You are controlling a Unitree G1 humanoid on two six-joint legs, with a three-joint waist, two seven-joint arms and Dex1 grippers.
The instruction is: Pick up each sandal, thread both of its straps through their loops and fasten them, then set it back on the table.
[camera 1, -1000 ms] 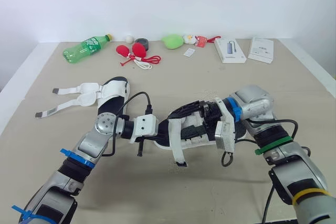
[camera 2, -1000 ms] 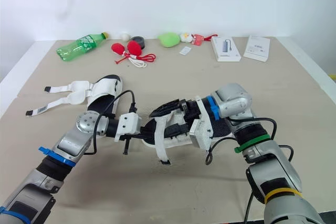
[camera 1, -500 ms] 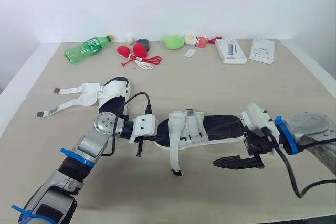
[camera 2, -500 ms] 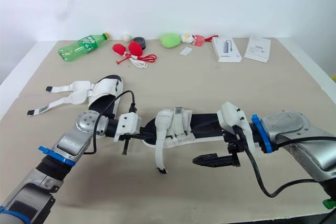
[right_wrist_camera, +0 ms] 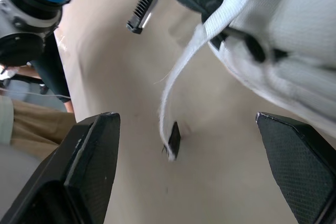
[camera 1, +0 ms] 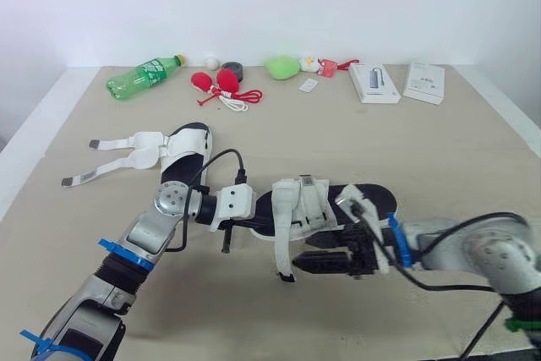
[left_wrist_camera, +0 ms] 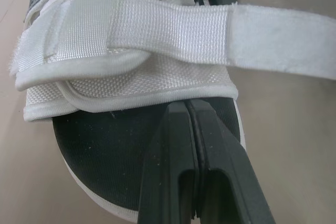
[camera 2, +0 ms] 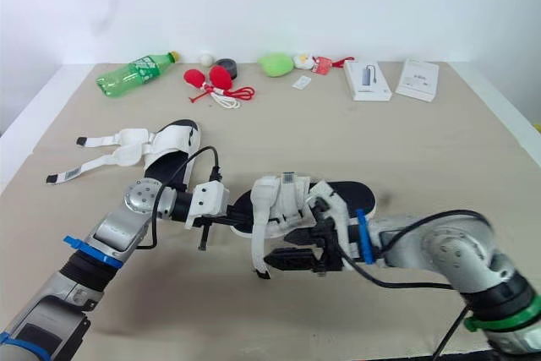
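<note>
Counter (camera 1: 473,150) bears the sandal (camera 1: 306,209) flat, straight ahead of the left end effector (left_wrist_camera: 186,109), whose fingers are closed together and press on the toe of the insole. Half a second ago the right end effector (right_wrist_camera: 184,121) was well off by the heel. It has since swung in low beside the sandal, spread wide, with the loose strap (right_wrist_camera: 181,61) hanging between its fingers. I judge it is about to grab that strap for threading.

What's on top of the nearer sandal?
White straps fold over the sandal's middle, one loose end hanging frontward; left gripper, shut, sits over one end. What lies beneath the straps is hidden.
</note>
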